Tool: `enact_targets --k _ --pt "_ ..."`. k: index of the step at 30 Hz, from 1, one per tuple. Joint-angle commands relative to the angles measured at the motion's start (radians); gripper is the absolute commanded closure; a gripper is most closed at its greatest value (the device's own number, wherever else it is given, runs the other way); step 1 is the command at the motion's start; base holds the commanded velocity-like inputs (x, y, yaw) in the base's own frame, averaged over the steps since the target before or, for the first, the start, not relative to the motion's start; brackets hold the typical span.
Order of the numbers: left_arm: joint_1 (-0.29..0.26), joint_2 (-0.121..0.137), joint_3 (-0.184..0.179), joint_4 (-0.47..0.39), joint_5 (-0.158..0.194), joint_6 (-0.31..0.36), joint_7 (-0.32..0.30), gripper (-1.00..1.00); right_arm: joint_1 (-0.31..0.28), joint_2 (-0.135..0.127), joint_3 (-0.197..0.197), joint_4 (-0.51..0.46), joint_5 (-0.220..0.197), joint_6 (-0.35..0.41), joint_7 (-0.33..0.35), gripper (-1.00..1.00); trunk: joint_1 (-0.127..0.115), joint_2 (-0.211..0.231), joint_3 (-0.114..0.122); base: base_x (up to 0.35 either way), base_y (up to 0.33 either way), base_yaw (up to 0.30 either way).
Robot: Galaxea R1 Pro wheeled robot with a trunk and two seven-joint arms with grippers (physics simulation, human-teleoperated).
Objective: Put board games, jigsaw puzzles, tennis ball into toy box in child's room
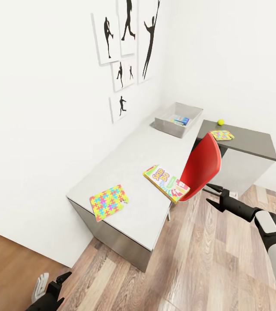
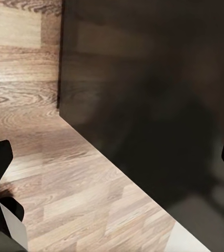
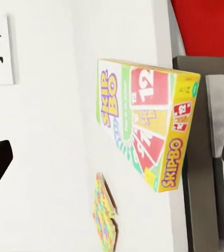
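Head view: left end effector (image 1: 55, 283) cut off, state unclear; right end effector (image 1: 212, 195) spread empty; SKIP BO box (image 1: 166, 182) yellow-green-red, flat on counter (image 1: 125, 162)

L-shaped table (image 1: 125, 168), light grey top along white wall, dark grey wing (image 1: 245, 140) at far end. On light top: jigsaw puzzle (image 1: 108, 201) near front corner, slightly overhanging the edge; SKIP BO box (image 1: 166, 182) at the room-side edge; grey toy box (image 1: 179, 119) at far end, a blue box (image 1: 181, 120) inside. On dark wing: second puzzle (image 1: 222, 135), tennis ball (image 1: 220, 122) just beyond it
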Motion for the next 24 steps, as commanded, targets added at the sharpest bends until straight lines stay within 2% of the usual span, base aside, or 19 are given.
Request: enact_targets --k 1,6,16,21,24 --pt "-0.001 0.000 0.003 0.000 0.002 0.008 -0.002 -1.00 -0.001 0.000 -0.004 0.000 0.005 0.005 0.005 -1.00 0.000 -0.001 -0.001 0.000 0.000 0.000" --pt "-0.001 0.000 0.003 0.000 0.002 0.008 -0.002 -1.00 -0.001 -0.001 0.008 0.002 0.004 0.003 0.027 -1.00 0.000 -0.001 -0.001 0.000 0.000 0.000" --pt "-0.001 0.001 0.003 0.000 0.002 0.008 -0.002 -1.00 -0.001 -0.009 0.038 0.007 0.006 -0.005 0.157 -1.00 0.000 -0.001 -0.001 0.000 0.000 0.000" --pt "-0.001 0.001 0.004 -0.003 0.002 0.008 -0.003 -1.00 -0.001 -0.013 0.041 0.007 0.006 -0.006 0.178 -1.00 0.000 -0.001 -0.001 0.000 0.000 0.000" --pt "-0.001 0.001 0.004 -0.005 0.002 0.008 -0.003 -1.00 -0.001 -0.016 0.045 0.008 0.007 -0.007 0.196 -1.00 0.012 -0.022 -0.011 0.000 0.000 0.000"
